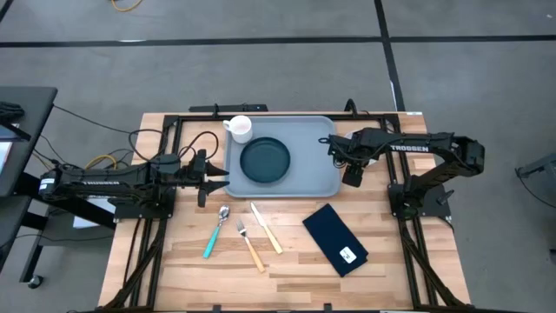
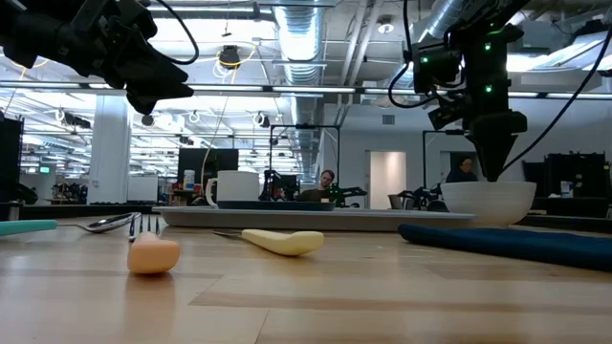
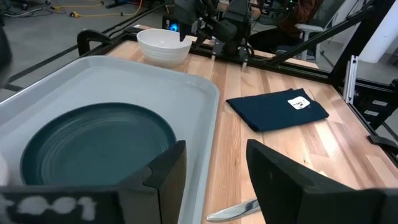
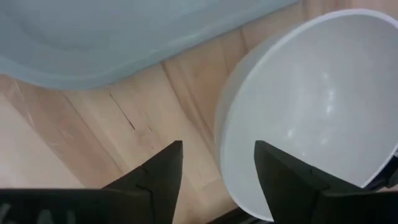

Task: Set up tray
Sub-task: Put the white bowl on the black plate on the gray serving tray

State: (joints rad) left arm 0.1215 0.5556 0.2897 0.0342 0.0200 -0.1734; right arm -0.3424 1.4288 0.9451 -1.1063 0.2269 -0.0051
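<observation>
1. Counting it all up: one tray [image 1: 300, 139], one dark teal plate [image 1: 264, 161], one white mug [image 1: 240, 129], one white bowl [image 3: 163, 45], one navy napkin [image 1: 335, 239], plus three bits of cutlery: a spoon [image 1: 215, 231] with a teal handle, a fork [image 1: 248, 244] and a knife [image 1: 266, 228], both with pale handles. Two arms, obviously.
2. The tray is the big grey-blue one, flat on the wooden table [image 1: 287, 269] toward the far side, in between the two arms. The plate sits in it left of middle, and the mug is in its far left corner.
3. The bowl isn't in the tray. It's on the bare wood just off the tray's right edge, tucked under the right arm, so you barely see it from overhead.
4. The cutlery is lined up on the table in front of the tray, spoon leftmost, knife rightmost. The napkin lies at an angle to their right, just clear of the tray.
5. The right gripper [image 4: 214, 171] is down over the bowl's rim, fingers spread apart: one finger over the wood just outside the bowl, the other above the inside. I can't see it pinching the rim, so nothing's held.
6. The left gripper [image 3: 211, 168] hangs at the tray's left edge, pointing across the plate, fingers partly open and empty, not touching anything.
</observation>
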